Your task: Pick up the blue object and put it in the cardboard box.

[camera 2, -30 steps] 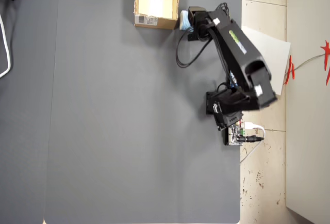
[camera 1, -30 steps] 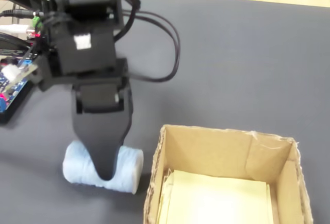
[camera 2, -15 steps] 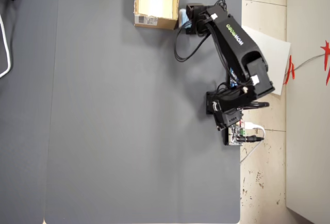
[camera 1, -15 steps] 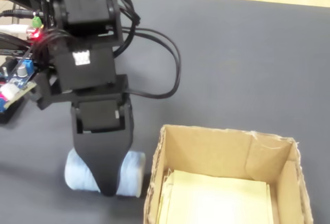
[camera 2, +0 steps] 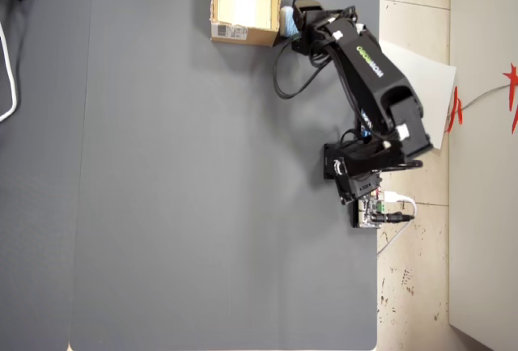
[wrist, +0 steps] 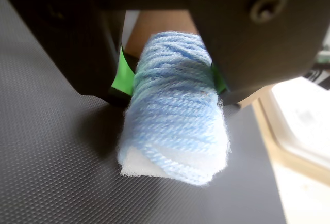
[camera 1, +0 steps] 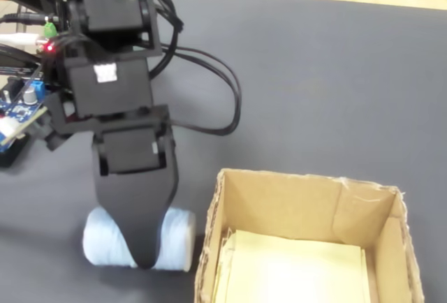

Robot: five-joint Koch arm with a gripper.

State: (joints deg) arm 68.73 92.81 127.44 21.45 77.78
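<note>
The blue object (wrist: 175,110), a fuzzy light-blue yarn-wrapped block, sits between my gripper's (wrist: 171,92) two black jaws, whose green pads (wrist: 119,74) press both of its sides. In the fixed view the gripper (camera 1: 143,255) points down over the blue object (camera 1: 105,241), which is low over the grey mat just left of the cardboard box (camera 1: 279,202); I cannot tell whether it touches the mat. From overhead, the blue object (camera 2: 285,19) and gripper (camera 2: 291,21) are against the right outer wall of the cardboard box (camera 2: 215,3). The box's brown wall shows at the wrist view's top centre.
A blue circuit board (camera 1: 17,118) with wires lies at the fixed view's left edge. Black cables (camera 1: 227,93) loop off the arm. The arm's base (camera 2: 360,165) stands at the mat's right edge; a white sheet (camera 2: 425,76) lies beyond it.
The gripper and the blue object have shifted together along the box's side, toward the mat's top edge in the overhead view. The box has not moved.
</note>
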